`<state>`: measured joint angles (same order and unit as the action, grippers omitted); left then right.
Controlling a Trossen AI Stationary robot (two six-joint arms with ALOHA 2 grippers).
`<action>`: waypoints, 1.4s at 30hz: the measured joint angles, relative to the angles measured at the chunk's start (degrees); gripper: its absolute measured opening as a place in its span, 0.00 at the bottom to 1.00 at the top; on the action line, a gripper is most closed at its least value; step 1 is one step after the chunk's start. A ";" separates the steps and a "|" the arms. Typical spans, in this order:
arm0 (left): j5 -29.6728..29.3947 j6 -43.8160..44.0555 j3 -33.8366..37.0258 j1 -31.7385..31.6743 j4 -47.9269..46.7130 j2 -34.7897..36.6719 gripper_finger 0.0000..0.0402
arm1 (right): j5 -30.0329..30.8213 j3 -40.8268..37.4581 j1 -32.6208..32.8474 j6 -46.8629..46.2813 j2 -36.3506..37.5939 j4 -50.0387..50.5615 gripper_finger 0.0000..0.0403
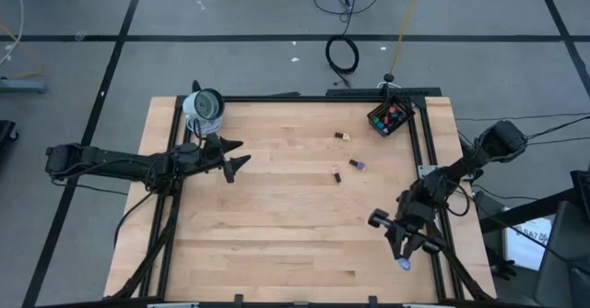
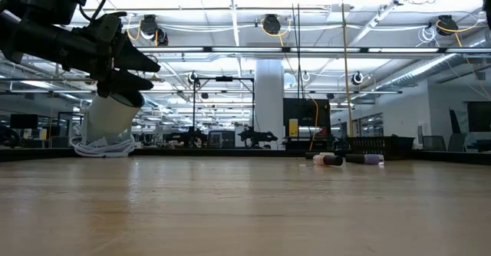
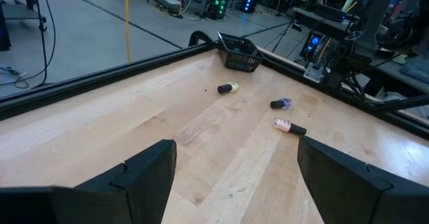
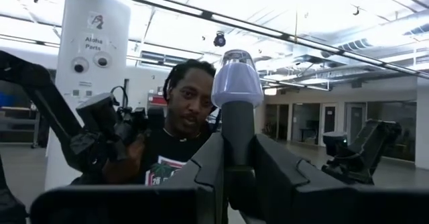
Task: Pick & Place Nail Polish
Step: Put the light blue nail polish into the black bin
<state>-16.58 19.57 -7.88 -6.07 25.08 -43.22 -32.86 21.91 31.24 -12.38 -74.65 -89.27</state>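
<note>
Right gripper [image 1: 404,255] at the table's near right edge, fingers clamped on a lilac nail polish bottle [image 4: 236,84] by its dark cap, wrist tipped upward toward the room and a person [image 4: 175,133] beyond. Left gripper [image 1: 238,159] raised over the left-centre tabletop, fingers [image 3: 144,177] spread wide and empty, arm stretched in from the left beside a white cylinder [image 1: 204,109]. Three loose bottles [image 1: 343,136] lying mid-table; further bottles in the black basket [image 1: 390,117] at the far right corner.

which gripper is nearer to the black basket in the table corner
Right. The right gripper, shut on a pale purple bottle, sits on the black basket's side of the table; the open left gripper hangs across the table.
</note>
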 joint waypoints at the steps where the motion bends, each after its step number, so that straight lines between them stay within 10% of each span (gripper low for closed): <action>1: 0.00 0.00 0.00 -0.02 0.00 0.00 0.75 | -0.02 0.00 0.00 0.00 0.00 0.14 0.12; 42: 0.00 0.24 0.00 0.00 0.00 0.00 0.74 | 0.02 0.07 0.00 1.46 0.00 1.33 0.12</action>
<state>-16.58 19.81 -7.88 -6.07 25.08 -43.22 -32.84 21.98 31.24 -10.93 -74.65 -87.94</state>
